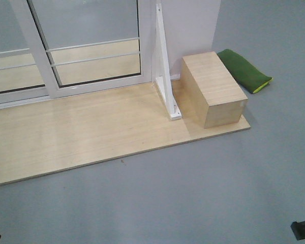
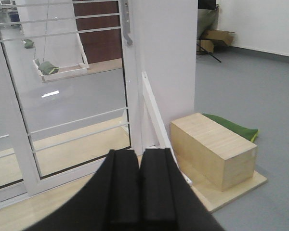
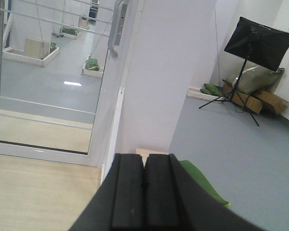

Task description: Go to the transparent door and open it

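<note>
The left gripper (image 2: 139, 192) has its two black fingers pressed flat together with nothing between them, and the right gripper (image 3: 144, 192) is the same. Both arms point level and forward. Ahead stands the transparent door (image 2: 77, 96), well apart from both grippers. Its grey pull handle (image 2: 127, 24) sits at its right edge, beside the white wall (image 2: 164, 57). A second glass panel (image 2: 2, 110) stands to its left. On the wooden platform (image 1: 91, 132) are one slanted white post (image 1: 165, 76) and one wooden box (image 1: 213, 89). One green cushion (image 1: 246, 68) lies behind the box.

White-framed clear transparent door (image 1: 86, 30) — pale wood box (image 1: 213, 89), green cushion (image 1: 244, 70), grey floor (image 1: 193, 193)
</note>
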Controlling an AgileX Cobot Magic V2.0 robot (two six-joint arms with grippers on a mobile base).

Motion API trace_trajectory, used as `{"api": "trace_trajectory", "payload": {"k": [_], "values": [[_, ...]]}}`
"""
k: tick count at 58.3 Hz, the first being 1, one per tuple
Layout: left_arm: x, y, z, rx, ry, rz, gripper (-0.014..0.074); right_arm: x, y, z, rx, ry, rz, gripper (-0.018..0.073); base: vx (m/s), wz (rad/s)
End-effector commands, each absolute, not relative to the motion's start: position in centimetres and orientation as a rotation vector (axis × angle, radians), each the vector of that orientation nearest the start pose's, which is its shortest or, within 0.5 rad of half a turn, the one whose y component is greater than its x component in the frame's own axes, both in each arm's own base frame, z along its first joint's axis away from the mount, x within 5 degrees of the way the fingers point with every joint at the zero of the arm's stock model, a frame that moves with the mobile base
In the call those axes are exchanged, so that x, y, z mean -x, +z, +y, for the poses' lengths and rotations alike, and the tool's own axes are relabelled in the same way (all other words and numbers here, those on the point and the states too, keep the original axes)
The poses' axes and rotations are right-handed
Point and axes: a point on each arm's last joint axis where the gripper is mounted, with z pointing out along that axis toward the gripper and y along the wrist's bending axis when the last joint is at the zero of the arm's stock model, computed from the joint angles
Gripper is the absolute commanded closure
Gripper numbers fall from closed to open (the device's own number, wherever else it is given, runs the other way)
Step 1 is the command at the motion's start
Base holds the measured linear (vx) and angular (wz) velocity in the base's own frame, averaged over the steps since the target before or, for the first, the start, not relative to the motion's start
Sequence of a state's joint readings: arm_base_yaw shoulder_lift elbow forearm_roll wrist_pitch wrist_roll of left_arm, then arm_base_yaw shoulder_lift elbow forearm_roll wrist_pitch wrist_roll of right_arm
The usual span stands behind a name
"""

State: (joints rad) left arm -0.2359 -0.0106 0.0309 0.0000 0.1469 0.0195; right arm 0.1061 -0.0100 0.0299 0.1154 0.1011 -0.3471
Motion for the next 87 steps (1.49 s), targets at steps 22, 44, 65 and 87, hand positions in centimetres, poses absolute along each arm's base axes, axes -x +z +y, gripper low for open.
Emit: {"api": "trace_trajectory", "payload": {"k": [22, 44, 65, 87], "values": [[-5.53, 19.43, -1.35, -0.198, -0.179, 1.566, 0.0603, -5.55, 20.11, 0.59, 0.261, -0.111, 1.492, 0.0564, 0.48, 0.25], [-5.53, 19.43, -1.35, -0.198, -0.179, 1.566, 0.0603, -5.55, 20.11, 0.59, 0.263, -0.113, 1.492, 0.0564, 0.45, 0.26], [-5.53, 19.43, -1.35, -0.198, -0.179, 1.566, 0.0603, -5.55, 20.11, 0.59, 0.263, -0.113, 1.492, 0.0564, 0.43, 0.12], [-5.53, 19.43, -1.35, -0.198, -0.179, 1.566, 0.0603, -5.55, 20.11, 0.59, 0.263, -0.113, 1.492, 0.0564, 0.39, -0.03]]}}
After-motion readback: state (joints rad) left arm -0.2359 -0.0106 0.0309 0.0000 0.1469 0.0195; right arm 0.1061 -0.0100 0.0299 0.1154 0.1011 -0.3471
